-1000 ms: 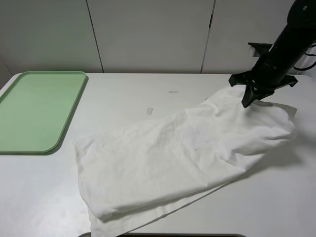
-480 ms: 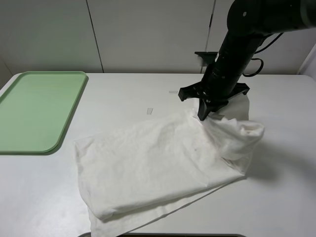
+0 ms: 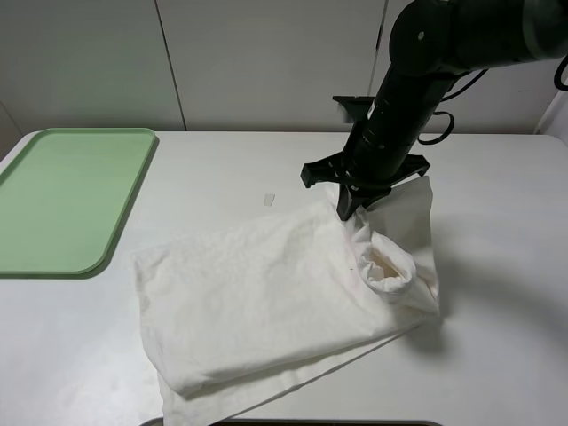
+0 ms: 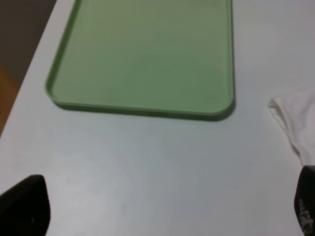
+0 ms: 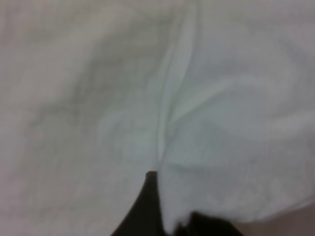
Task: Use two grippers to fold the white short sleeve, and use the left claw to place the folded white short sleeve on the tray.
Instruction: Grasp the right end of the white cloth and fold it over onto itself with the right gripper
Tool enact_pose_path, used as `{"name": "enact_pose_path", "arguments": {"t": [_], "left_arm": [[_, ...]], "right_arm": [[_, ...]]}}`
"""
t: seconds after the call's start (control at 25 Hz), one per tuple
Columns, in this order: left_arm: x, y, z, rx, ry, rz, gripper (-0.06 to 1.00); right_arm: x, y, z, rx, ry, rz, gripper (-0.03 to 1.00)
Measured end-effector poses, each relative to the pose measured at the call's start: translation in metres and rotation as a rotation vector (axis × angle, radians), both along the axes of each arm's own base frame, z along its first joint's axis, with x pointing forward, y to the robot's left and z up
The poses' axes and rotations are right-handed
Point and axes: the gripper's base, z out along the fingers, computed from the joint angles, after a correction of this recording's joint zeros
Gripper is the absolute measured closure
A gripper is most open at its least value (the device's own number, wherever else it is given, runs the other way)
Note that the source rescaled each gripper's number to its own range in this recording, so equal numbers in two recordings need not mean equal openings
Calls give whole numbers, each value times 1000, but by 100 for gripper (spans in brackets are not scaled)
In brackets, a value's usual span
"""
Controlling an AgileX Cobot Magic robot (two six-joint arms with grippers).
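Note:
The white short sleeve (image 3: 266,293) lies wrinkled across the middle of the table. Its right end is lifted and curled back over itself. My right gripper (image 3: 348,209) is shut on that raised end, just above the cloth. White fabric (image 5: 98,98) fills the right wrist view, pinched at the right gripper (image 5: 162,216). The pale green tray (image 3: 62,195) lies flat at the far left with nothing on it. In the left wrist view my left gripper (image 4: 165,206) hangs open over bare table, near the tray (image 4: 147,49) and a corner of the shirt (image 4: 295,118). The left arm is outside the high view.
A small white tape strip (image 3: 269,200) is stuck to the white table (image 3: 497,355) just behind the shirt. A pale panelled wall runs along the back edge. The right arm reaches in from the upper right.
My right gripper has carried the shirt's right end leftward and toward the middle, rolling that end over the rest of the shirt. The shirt's left part and the tray have not moved.

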Motion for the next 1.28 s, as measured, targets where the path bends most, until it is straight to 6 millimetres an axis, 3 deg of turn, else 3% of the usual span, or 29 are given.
{"name": "enact_pose_path", "arguments": {"t": [0.36, 0.72, 0.76, 0.8, 0.92, 1.0, 1.28], "left_arm": [[0, 6, 1, 60, -2, 39, -6], [0, 8, 1, 82, -8, 52, -6], [0, 8, 1, 82, -8, 52, -6], [0, 8, 1, 82, -8, 53, -6], [0, 8, 1, 82, -8, 53, -6], [0, 8, 1, 82, -8, 53, -6], [0, 8, 2, 82, -9, 52, -6]], "right_arm": [[1, 2, 0, 22, -5, -13, 92], [-8, 23, 5, 182, 20, 80, 81], [-11, 29, 6, 202, 3, 167, 67], [-11, 30, 6, 201, -2, 183, 59], [-13, 32, 6, 199, -15, 224, 23], [-14, 35, 6, 204, -21, 248, 7], [-16, 36, 6, 203, -22, 270, -2]]}}
